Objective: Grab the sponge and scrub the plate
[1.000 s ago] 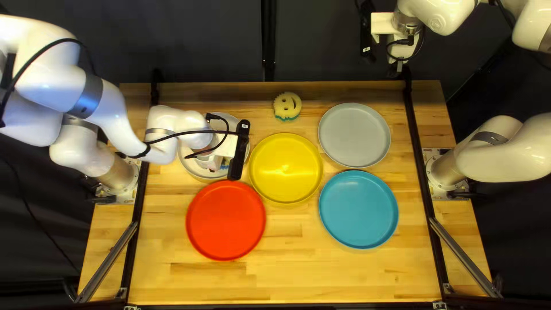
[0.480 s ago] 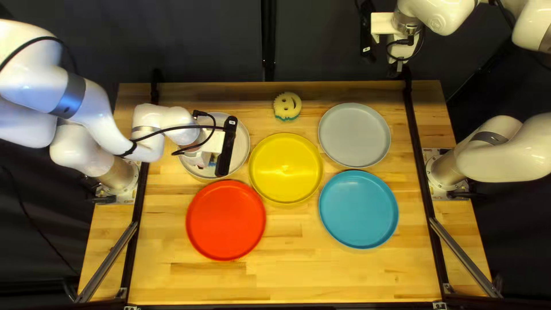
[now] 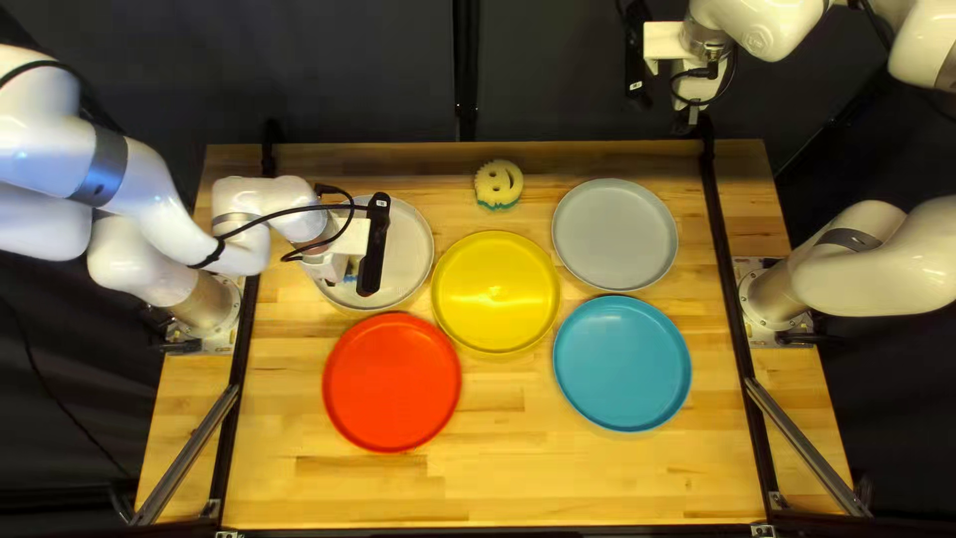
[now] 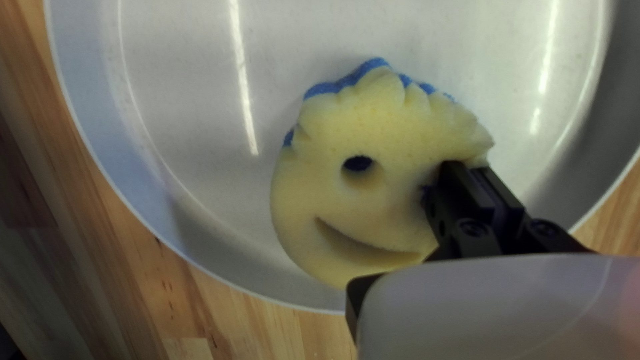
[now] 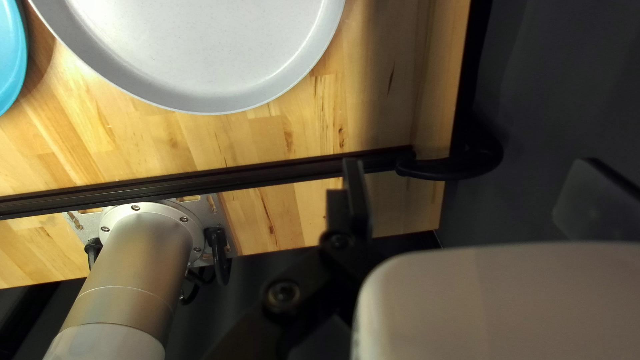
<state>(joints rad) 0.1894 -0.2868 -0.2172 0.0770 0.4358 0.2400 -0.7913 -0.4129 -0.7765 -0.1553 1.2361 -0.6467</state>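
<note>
Top left view: the left arm [image 3: 149, 189] has just drawn its gripper [image 4: 467, 165] to the left, over the white plate [image 3: 406, 261]. One second ago it was above the right part of this plate, near the yellow plate [image 3: 496, 294]; now it is farther left. For the task this means, I believe, that the picking up is done and a scrubbing stroke is going on.

The left wrist view shows the sponge [image 4: 380, 143], yellow with a blue layer under it, inside the white plate. The left gripper is closed almost completely, with the sponge's edge pinched between its two fingers, beside one of the eye holes. How firmly the sponge presses on the plate, I cannot tell.

Compared with the earlier frame, the white plate itself seems not to have shifted, and more of its right side is uncovered. The other sponge [image 3: 499, 183], the grey plate [image 3: 614, 234], the red plate [image 3: 391, 383] and the blue plate [image 3: 622, 364] remain at their places. The right arm [image 3: 876, 274] is also the same; its gripper [image 5: 471, 163], raised beyond the far right, stands wide open with nothing in it.

The next move should probably be a stroke back to the right, kept low. Because the hold is only at the edge, the sponge could turn or slip out, or the light plate could slide along with it.
</note>
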